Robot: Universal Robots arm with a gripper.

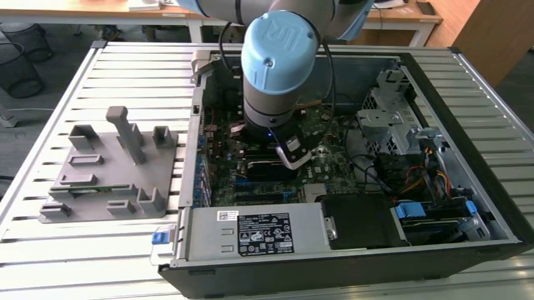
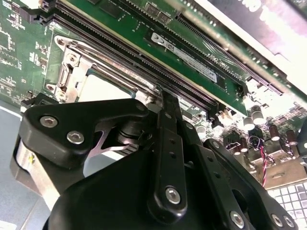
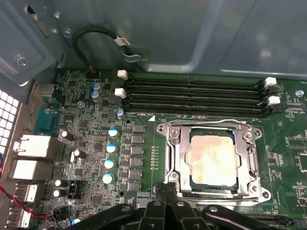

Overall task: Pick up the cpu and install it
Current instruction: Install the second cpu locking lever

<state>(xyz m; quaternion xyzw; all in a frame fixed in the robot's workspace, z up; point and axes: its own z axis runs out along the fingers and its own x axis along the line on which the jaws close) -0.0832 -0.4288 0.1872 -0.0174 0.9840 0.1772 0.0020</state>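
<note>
Item: chip (image 3: 212,162), square, flat, pale metal top with a thin dark rim. Location: lying flat inside the metal socket frame (image 3: 173,158) on the green circuit board (image 3: 288,143), just beside the four long black memory slots (image 3: 192,96). In the first wrist view it looks seated square within the frame; a pale corner of it (image 2: 103,86) shows past the black claw linkage in the second wrist view.

Claw (image 3: 168,189): poised low over the near edge of the socket, not touching the chip as far as can be seen. Its fingers are together.

Handling, judged: light, stiff, smooth and likely slippery on top; underside contacts fragile, so it should stay level and never be dragged. Best hold is on two opposite rim edges, not the face.

Edges and room: the frame's raised rails hem the chip on all sides, leaving little side clearance; approach is from straight above. Slots crowd one side, small round capacitors (image 3: 111,148) another. The computer case (image 1: 492,231) walls enclose the board; the arm (image 1: 279,69) reaches in from overhead. A grey fixture (image 1: 109,181) sits on the slatted surface (image 1: 50,250), close beside the case, just left of it in the exterior view.
</note>
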